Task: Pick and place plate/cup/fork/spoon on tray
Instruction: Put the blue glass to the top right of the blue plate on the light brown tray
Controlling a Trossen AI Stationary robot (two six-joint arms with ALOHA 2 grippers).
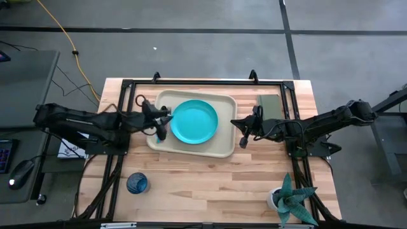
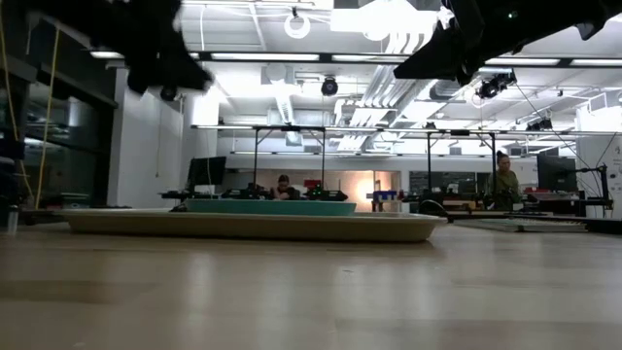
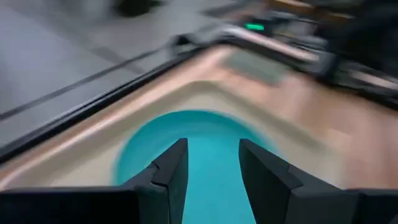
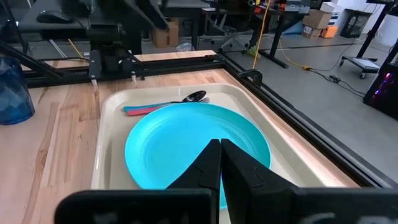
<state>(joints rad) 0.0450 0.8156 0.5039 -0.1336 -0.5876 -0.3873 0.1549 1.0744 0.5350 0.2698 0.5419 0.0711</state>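
We judge the cup (image 1: 137, 183) is next; it stands on the desk (image 1: 210, 184) off the tray (image 1: 224, 150), nearer our released left gripper (image 1: 160, 126) than the clenched right gripper (image 1: 243, 135).

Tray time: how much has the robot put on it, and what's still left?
Done: the plate lies on the tray, with the fork and spoon beside it. In hand: nothing; the left hand is open above the plate, the right hand shut. Left: the cup, on the table near the front edge.
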